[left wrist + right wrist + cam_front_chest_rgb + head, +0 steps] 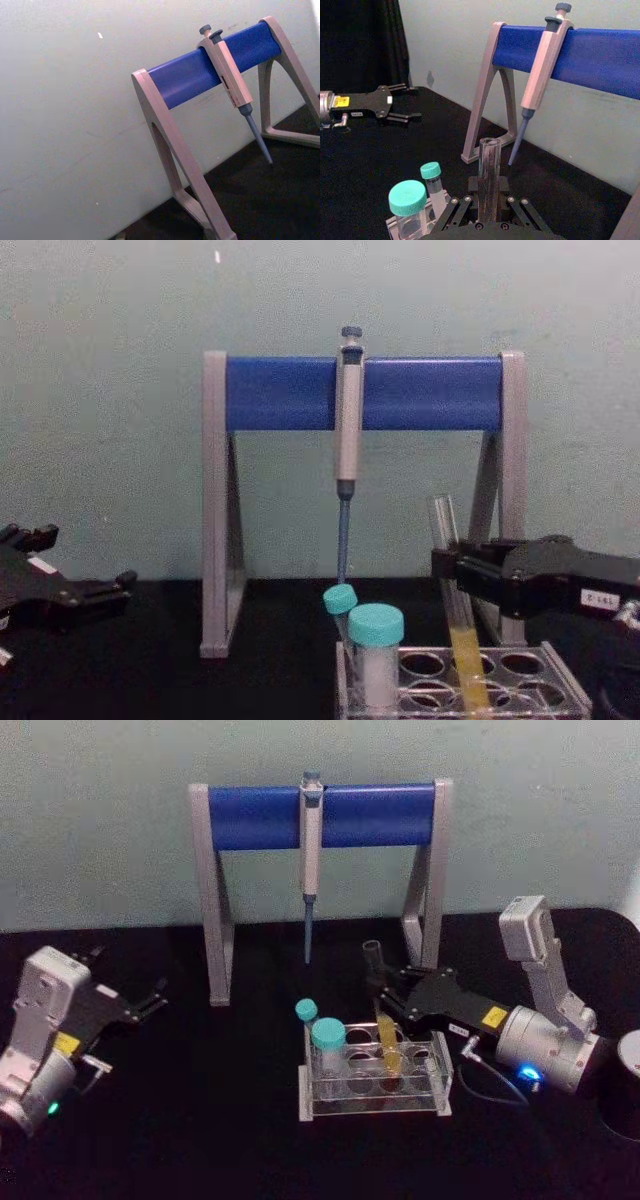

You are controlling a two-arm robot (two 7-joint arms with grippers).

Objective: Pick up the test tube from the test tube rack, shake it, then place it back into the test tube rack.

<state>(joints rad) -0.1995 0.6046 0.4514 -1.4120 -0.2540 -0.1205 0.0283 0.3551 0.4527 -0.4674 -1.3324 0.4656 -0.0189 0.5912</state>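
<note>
The test tube (381,1005) is a long clear glass tube with yellow liquid in its lower part. It leans slightly, and its bottom end sits in a hole of the clear test tube rack (441,1095). My right gripper (383,992) reaches in from the right and is shut on the tube's middle, above the rack. In the chest view the right gripper (450,570) clamps the test tube (462,655) just over the test tube rack (562,668). The right wrist view looks up the test tube (489,170) between my fingers. My left gripper (158,997) rests open at the far left.
Two teal-capped vials (328,1036) stand in the rack's left end. Behind the rack rises a grey-and-blue pipette stand (260,816) with a pipette (311,840) hanging from its bar. A dark cylinder (628,1085) sits at the right edge. The wall is close behind.
</note>
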